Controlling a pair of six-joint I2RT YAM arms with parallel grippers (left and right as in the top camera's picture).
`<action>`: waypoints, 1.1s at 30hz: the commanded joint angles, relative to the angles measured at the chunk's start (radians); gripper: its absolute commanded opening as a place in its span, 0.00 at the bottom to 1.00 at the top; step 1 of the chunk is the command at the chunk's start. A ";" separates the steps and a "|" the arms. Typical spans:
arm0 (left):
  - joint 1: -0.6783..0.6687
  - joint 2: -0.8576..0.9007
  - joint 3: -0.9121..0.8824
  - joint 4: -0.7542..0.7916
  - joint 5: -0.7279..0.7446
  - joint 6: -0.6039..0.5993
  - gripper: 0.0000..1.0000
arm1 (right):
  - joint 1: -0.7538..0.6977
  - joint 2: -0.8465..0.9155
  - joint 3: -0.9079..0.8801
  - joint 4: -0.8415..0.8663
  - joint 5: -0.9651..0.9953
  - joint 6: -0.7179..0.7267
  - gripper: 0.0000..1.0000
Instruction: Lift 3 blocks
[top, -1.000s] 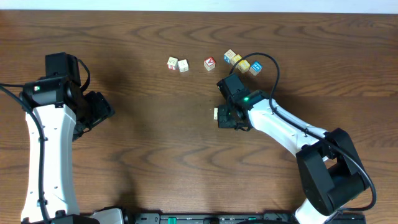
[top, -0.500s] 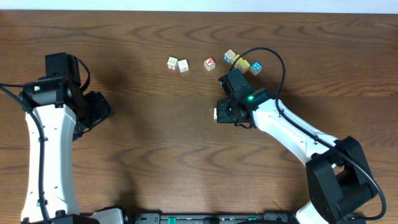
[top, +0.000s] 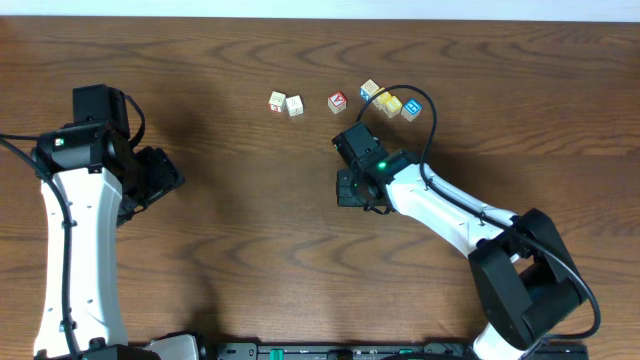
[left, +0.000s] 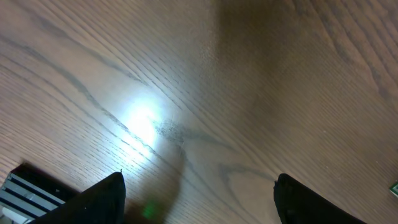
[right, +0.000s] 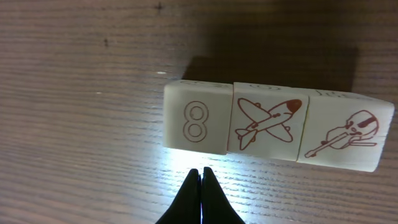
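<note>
left block (right: 198, 126): outlined numeral "8"; touches the middle block's left side
middle block (right: 267, 124): red aeroplane drawing
right block (right: 345, 137): red violin drawing; touches the middle block's right side
coloured cubes (top: 337, 101): marks too small to read

Three blocks (right: 267, 127) sat touching in one row, bare table (right: 74, 74) lay left of them, right gripper (right: 200, 174) pinched closed just beside, scattered cubes (top: 338, 101) stood near.

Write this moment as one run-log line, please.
right hand: shut, empty, tips close to row | three blocks: touching, in a row on table | left hand: open, empty, above table
</note>
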 joint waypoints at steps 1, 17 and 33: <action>0.003 -0.003 0.018 -0.006 -0.006 -0.009 0.77 | 0.007 0.006 0.014 0.005 0.027 0.021 0.01; 0.003 -0.003 0.018 -0.006 -0.006 -0.009 0.77 | 0.007 0.006 0.013 0.011 0.052 0.021 0.01; 0.003 -0.003 0.018 -0.006 -0.006 -0.009 0.77 | 0.007 0.010 0.013 0.021 0.052 0.020 0.01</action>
